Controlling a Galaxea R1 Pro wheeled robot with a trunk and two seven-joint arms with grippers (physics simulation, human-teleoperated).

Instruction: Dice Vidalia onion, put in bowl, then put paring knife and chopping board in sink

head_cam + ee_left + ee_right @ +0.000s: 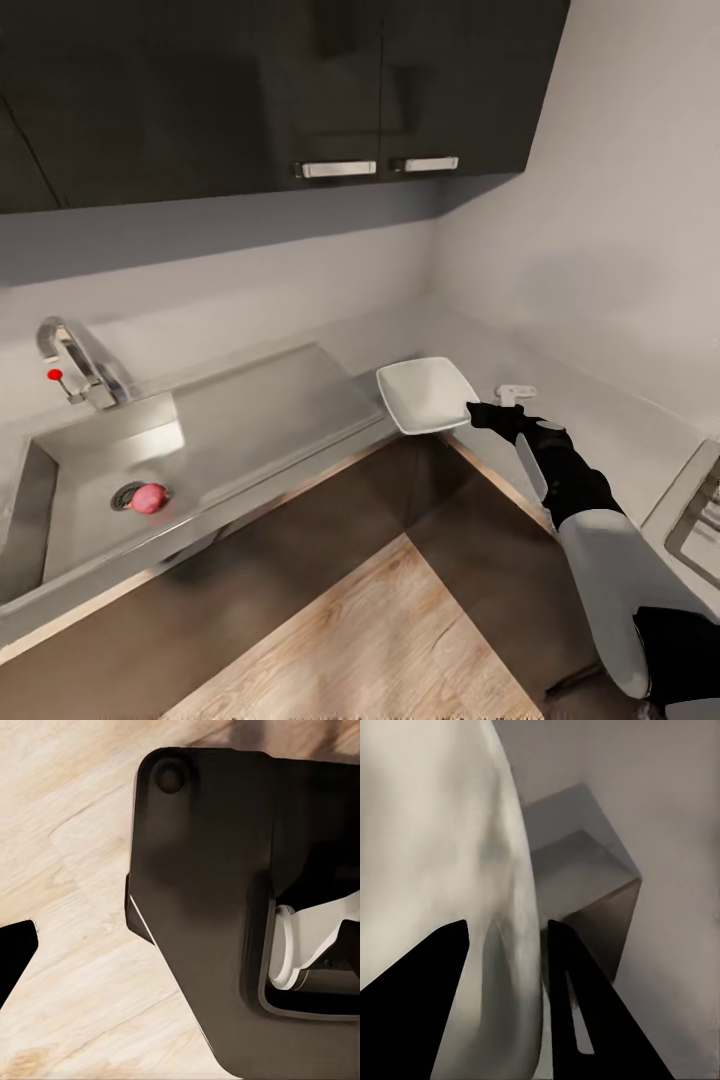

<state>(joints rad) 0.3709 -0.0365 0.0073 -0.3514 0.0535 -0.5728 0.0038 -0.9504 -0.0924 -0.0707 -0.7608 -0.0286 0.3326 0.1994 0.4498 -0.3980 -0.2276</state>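
Observation:
The pinkish-red Vidalia onion (150, 497) lies in the grey steel sink (85, 520), right beside the round drain. The white squarish bowl (425, 393) is held in the air at the corner of the grey countertop (610, 415), just past the drainboard (270, 410). My right gripper (482, 412) is shut on the bowl's near rim. In the right wrist view the bowl's rim (514, 945) runs between the two dark fingers (435, 990). One dark left fingertip (15, 960) hangs over the wooden floor. The chopping board and paring knife are out of view.
A curved chrome tap (72, 362) with a red knob stands behind the basin. A small white object (516, 392) lies on the countertop by the bowl. A stove edge (700, 510) sits at the right. Dark wall cabinets (300, 90) hang overhead. Wooden floor (380, 640) lies below.

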